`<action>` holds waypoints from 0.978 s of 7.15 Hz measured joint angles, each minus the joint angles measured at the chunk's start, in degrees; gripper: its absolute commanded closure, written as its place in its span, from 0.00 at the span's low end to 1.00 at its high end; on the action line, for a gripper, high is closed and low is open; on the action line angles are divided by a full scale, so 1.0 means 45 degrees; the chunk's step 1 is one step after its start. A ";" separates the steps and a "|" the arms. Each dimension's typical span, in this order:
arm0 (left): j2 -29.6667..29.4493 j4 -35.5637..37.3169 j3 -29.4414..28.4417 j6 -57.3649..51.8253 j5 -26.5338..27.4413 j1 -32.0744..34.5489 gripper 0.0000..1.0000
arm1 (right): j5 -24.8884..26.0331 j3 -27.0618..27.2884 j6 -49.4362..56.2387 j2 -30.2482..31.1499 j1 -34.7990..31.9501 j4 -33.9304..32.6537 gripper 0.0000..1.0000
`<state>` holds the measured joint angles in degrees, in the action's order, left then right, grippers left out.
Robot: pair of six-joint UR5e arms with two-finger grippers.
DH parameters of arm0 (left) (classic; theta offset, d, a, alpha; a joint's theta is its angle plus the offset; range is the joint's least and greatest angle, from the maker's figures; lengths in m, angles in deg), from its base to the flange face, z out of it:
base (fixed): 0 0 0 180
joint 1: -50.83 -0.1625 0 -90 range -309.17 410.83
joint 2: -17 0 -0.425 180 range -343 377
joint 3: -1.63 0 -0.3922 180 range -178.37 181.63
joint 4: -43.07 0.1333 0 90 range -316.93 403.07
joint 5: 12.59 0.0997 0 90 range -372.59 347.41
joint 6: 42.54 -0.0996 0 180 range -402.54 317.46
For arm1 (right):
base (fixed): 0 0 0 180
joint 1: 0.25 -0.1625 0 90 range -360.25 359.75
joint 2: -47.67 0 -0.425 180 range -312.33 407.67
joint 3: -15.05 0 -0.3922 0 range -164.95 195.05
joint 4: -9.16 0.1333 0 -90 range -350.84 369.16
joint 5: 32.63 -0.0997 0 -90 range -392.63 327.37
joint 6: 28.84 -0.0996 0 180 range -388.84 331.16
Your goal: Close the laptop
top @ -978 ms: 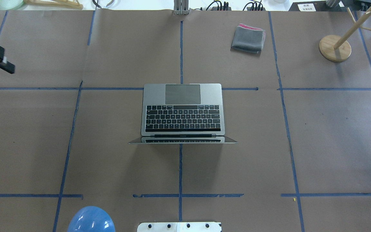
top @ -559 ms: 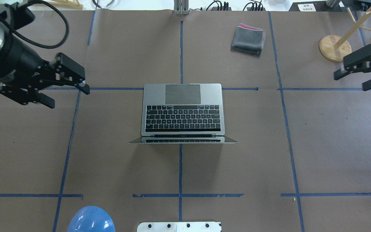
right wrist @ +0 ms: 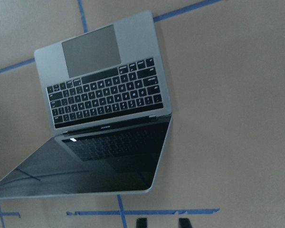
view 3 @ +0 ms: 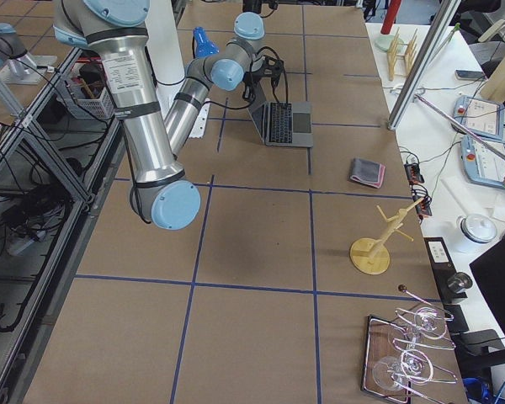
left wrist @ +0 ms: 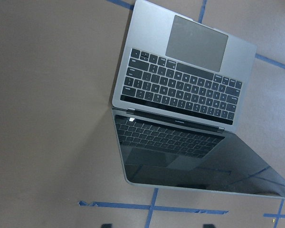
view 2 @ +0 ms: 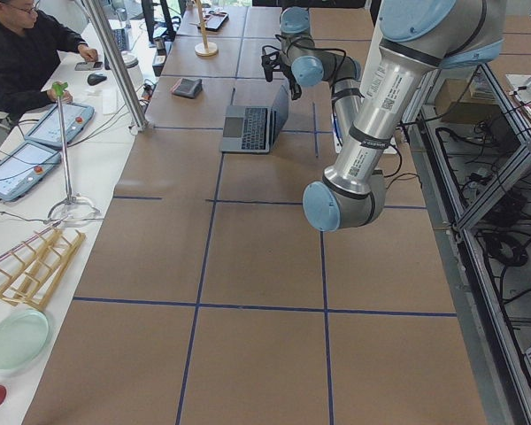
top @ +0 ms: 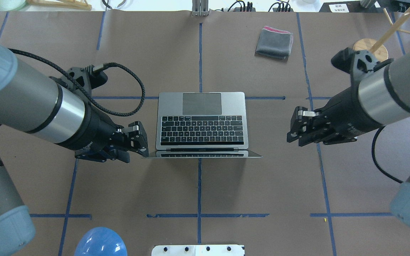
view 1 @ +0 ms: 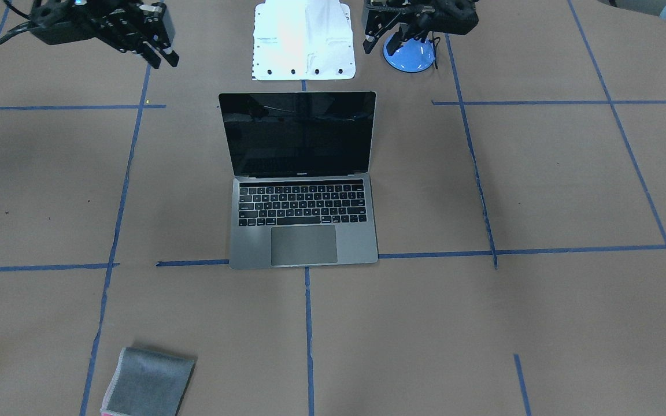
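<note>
Left claw (top: 136,149) hovers released beside the left upper corner of the laptop (top: 201,122) screen, its two tips showing wide apart at the bottom of the left wrist view. The right claw (top: 295,137) hangs off the laptop's right side, well apart from it, with its fingers set closer together but still parted and empty. The laptop sits open at the middle of the tabletop (top: 262,185). Its slim grey metal base lies flat across the centre tape line, and its glossy black screen stands near upright on the robot's side, mirroring the black keys. The broad, smooth trackpad lies at the far edge. Matte brown paper covers the tabletop, creased at the seams and ruled into large squares by thin blue tape. A soft grey cloth (top: 274,42) with a pink edge lies folded at the far right. Beyond it is a wooden stand (top: 363,46) with a round base and a slanted dowel. A shiny blue dome (top: 100,243) and a white mounting plate (top: 198,250) sit at the near edge. Along the side bench a person in black (view 2: 26,44) sits at flat control tablets, near a pale green plate (view 2: 18,336) and a slatted wooden rack (view 2: 31,270). Aluminium framing runs behind the robot.
</note>
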<state>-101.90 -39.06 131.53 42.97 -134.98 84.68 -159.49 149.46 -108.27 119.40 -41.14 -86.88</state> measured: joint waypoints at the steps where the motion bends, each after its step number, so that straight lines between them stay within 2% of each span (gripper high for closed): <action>1: -0.0126 -0.0045 -0.0053 0.0050 0.0278 -0.0616 0.94 | 0.0605 0.0110 -0.0618 -0.0327 0.1132 0.0002 1.00; 4: -0.0467 -0.0407 -0.0630 0.0078 0.1333 -0.2121 0.99 | 0.4455 -0.0193 -0.2249 -0.1312 0.4708 -0.0002 1.00; 6: -0.0762 -0.1017 -0.1825 0.0023 0.1790 -0.2424 0.99 | 0.6106 -0.0984 -0.2296 -0.1516 0.5282 0.0178 1.00; 7: -0.0851 -0.1205 -0.2243 0.0006 0.1914 -0.2484 0.99 | 0.6622 -0.1442 -0.2297 -0.1555 0.5285 0.0796 1.00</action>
<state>-105.72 -44.49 121.44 42.99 -126.36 73.50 -129.69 142.98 -118.61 112.40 -17.35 -83.29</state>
